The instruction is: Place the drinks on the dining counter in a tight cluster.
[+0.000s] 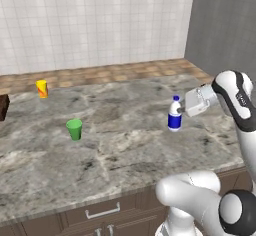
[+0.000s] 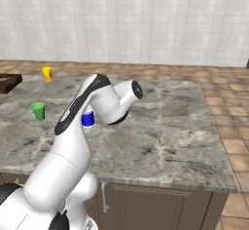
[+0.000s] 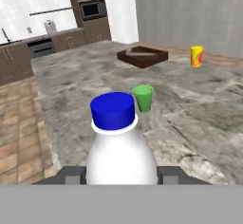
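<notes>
A small white bottle [image 1: 174, 115] with a blue cap and blue label is held upright above the dining counter [image 1: 125, 152], toward its right side. My gripper [image 1: 182, 110] reaches in from the right and is shut on the bottle's body. In the hand view the bottle [image 3: 121, 144] sits close up between the two dark fingertips [image 3: 71, 174], one on each side of it. From the right base view my arm hides most of the bottle [image 2: 88, 119], leaving its blue label in sight above the grey-brown stone counter [image 2: 170, 141].
A green cup [image 1: 74, 129] stands left of the bottle, mid-counter. A yellow-orange cup [image 1: 42, 88] is at the far left back. A dark brown tray [image 3: 143, 56] lies beyond the green cup [image 3: 143, 98]. Brown drawers [image 1: 102, 212] run under the front edge.
</notes>
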Tool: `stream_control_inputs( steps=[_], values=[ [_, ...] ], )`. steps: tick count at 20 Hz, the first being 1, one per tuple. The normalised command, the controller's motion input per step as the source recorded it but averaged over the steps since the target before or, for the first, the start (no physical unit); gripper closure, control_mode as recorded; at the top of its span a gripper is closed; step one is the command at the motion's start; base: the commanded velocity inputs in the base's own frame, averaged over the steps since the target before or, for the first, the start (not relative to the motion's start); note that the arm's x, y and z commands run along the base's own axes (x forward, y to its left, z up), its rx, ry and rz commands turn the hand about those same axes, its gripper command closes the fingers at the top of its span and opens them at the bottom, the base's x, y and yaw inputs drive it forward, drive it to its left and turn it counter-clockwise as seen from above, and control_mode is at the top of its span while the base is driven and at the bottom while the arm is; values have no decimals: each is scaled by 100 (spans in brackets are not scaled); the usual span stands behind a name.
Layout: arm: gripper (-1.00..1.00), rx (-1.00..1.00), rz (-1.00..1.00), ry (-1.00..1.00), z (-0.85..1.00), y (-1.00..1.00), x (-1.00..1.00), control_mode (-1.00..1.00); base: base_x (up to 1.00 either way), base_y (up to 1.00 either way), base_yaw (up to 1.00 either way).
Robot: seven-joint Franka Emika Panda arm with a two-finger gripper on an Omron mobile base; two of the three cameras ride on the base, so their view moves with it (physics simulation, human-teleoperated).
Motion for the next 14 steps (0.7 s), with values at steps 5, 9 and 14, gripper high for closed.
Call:
stream_control_inputs(
  steps=[5,9,14],
  values=[
    [100,-2,0,-2,-54,1,35,-100,0,0,0],
    [100,0,2,-3,-45,3,37,-100,0,0,0],
    [100,0,3,-1,-37,13,33,-100,0,0,0]
  ],
)
